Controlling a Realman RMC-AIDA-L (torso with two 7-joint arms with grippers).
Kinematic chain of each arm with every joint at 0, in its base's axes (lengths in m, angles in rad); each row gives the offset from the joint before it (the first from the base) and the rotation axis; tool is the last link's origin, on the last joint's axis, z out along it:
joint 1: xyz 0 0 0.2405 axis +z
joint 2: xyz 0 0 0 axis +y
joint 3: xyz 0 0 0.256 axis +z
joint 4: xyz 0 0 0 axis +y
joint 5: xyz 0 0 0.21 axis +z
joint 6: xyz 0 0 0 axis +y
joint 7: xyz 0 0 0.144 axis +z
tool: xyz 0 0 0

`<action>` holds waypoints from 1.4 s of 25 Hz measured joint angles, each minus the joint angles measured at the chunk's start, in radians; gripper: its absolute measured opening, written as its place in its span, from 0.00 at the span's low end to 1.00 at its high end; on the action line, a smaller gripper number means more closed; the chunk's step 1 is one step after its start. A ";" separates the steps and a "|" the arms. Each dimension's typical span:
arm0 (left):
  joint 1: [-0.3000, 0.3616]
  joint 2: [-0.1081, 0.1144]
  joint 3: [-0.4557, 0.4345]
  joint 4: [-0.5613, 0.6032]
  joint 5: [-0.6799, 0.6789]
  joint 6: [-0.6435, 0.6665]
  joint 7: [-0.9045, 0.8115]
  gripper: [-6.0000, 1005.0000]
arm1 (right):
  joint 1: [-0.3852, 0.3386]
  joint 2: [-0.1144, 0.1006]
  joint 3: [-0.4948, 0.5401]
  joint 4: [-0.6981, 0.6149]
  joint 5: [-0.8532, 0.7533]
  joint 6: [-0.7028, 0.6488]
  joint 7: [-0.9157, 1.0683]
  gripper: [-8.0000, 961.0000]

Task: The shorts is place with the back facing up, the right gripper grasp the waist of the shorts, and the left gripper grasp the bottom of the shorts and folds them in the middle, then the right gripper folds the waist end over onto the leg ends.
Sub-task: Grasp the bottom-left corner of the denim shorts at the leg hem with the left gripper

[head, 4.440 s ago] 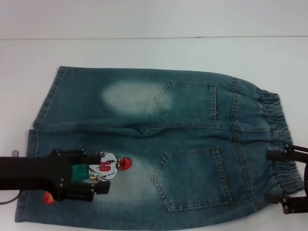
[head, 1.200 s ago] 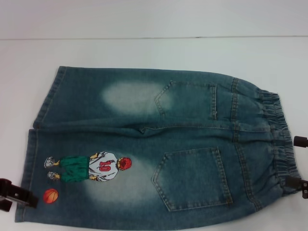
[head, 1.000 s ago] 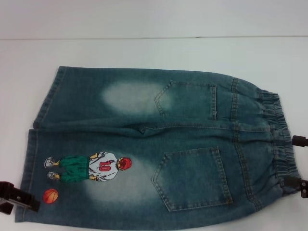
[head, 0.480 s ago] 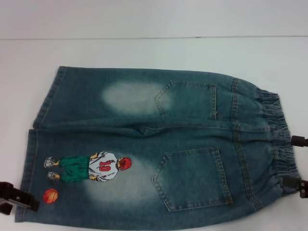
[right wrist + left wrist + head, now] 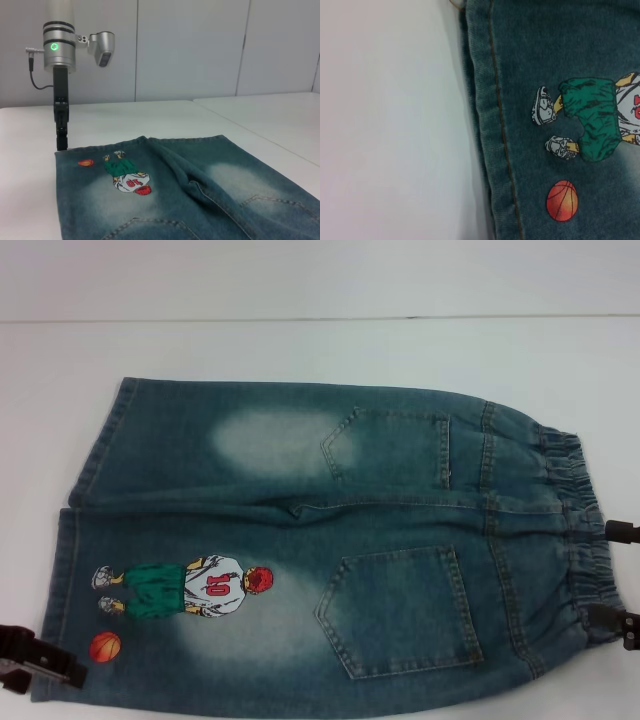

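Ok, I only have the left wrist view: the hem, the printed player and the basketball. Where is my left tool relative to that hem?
Observer: In the head view the left tool sits at the outer corner of the near leg's hem, just beside the basketball print.
Operator: And the right side?
Observer: The right tool is open at the edge of the waistband, along its near half.
Operator: Any fold yet?
Observer: No, the shorts lie flat, back pockets up.
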 joint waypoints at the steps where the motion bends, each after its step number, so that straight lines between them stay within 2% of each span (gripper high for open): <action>1: 0.000 0.000 0.000 0.000 0.000 0.000 0.000 0.87 | 0.000 0.000 0.000 0.000 0.000 0.000 0.000 0.95; 20: -0.019 -0.002 -0.003 -0.011 0.000 0.002 -0.015 0.86 | -0.003 -0.001 0.005 0.000 0.000 0.008 0.000 0.95; 26: -0.027 0.003 0.000 -0.012 0.000 0.006 -0.017 0.67 | -0.005 0.002 0.007 0.000 0.000 0.009 0.000 0.95; 35: -0.019 0.006 0.000 -0.023 0.000 0.004 -0.011 0.46 | -0.008 0.010 0.009 0.000 0.000 0.007 0.000 0.95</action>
